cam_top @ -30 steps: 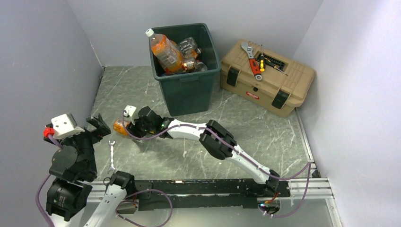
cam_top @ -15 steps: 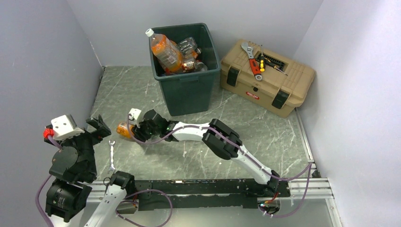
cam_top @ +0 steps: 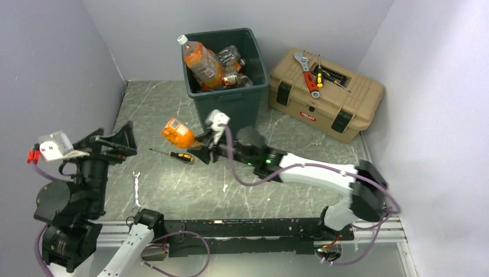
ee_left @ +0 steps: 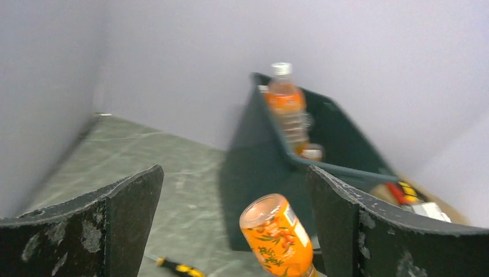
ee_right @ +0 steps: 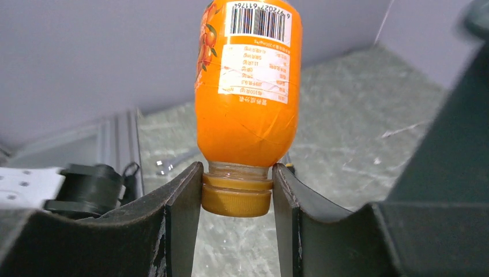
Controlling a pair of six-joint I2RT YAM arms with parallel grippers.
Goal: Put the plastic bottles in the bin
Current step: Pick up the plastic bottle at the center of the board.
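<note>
the orange bottle hung tilted over the bench, its neck clamped in the right pincer, near the bin with other bottles in it. a screwdriver lay beneath. the left pincer gaped wide, empty.

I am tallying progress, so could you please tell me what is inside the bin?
The bin holds a tall orange bottle poking above the rim and several clear bottles beside it. Whatever lies beneath them, and the bin's floor, is covered.
</note>
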